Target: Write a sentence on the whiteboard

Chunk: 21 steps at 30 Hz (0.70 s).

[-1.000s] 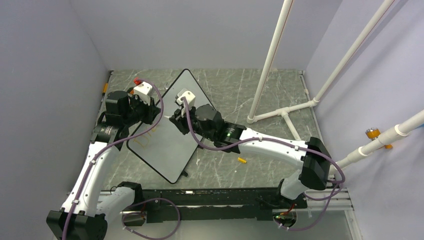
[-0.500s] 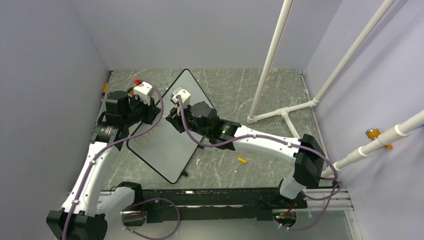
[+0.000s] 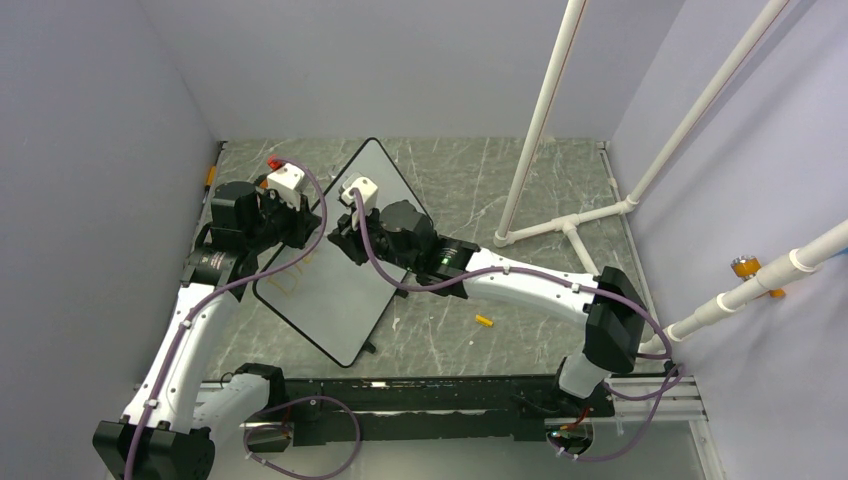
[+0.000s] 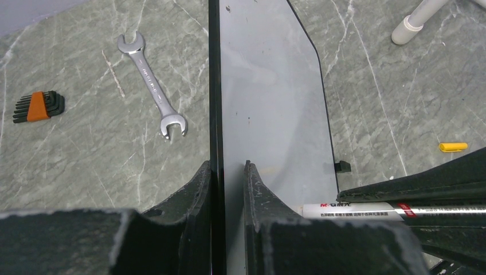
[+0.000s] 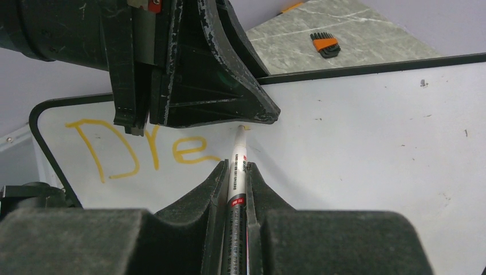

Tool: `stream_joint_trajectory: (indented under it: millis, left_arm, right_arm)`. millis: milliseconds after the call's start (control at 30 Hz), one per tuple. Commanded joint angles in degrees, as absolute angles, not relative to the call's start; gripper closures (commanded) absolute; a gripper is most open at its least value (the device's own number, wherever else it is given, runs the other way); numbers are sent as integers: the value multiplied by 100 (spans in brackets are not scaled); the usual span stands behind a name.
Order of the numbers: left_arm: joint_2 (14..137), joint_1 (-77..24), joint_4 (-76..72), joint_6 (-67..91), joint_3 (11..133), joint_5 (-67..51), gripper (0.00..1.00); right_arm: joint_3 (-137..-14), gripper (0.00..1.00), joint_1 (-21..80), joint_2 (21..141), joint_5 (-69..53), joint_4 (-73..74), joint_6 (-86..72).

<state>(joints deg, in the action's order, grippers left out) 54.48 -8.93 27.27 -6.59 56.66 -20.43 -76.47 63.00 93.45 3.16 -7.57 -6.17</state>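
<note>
The whiteboard (image 3: 340, 300) lies slanted on the table, white with a thin black rim. My left gripper (image 4: 228, 172) is shut on its left edge (image 4: 214, 86), one finger on each side of the rim. My right gripper (image 5: 235, 169) is shut on a white marker (image 5: 238, 152). The marker's tip touches the board just right of the last letter. The sentence (image 5: 137, 152) reads "Dre" in orange-yellow near the board's corner. From above, the right gripper (image 3: 340, 235) hovers over the board's upper half, close to the left gripper (image 3: 300, 222).
A wrench (image 4: 152, 86) and an orange-and-black hex key set (image 4: 37, 107) lie left of the board. A small yellow cap (image 3: 484, 321) lies to its right. A white pipe frame (image 3: 560, 225) stands at the back right. A black clip (image 4: 342, 166) sits on the board's right edge.
My right arm has shifted slightly left and away along the board with the marker. The left gripper keeps its hold and has not moved.
</note>
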Motion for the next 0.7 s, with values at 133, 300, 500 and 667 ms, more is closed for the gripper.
stream_joint_trajectory:
  millis: [133, 300, 500, 667]
  left_arm:
    - [5555, -1018, 3701, -1065, 5428, -2162, 100]
    - [5552, -1019, 3711, -1064, 5430, -2141, 100]
    - [5555, -1018, 3714, -1063, 5432, -2149, 100]
    - [5555, -1020, 3701, -1063, 5424, -2162, 100]
  right_arm:
    - [-7521, 100, 6297, 9236, -157, -962, -759]
    - [-7211, 100, 6298, 9127, -110, -959, -791]
    - [-7094, 100, 6296, 9075, -12, -905, -766]
    - [-7373, 100, 6269, 9185, 294, -789, -672]
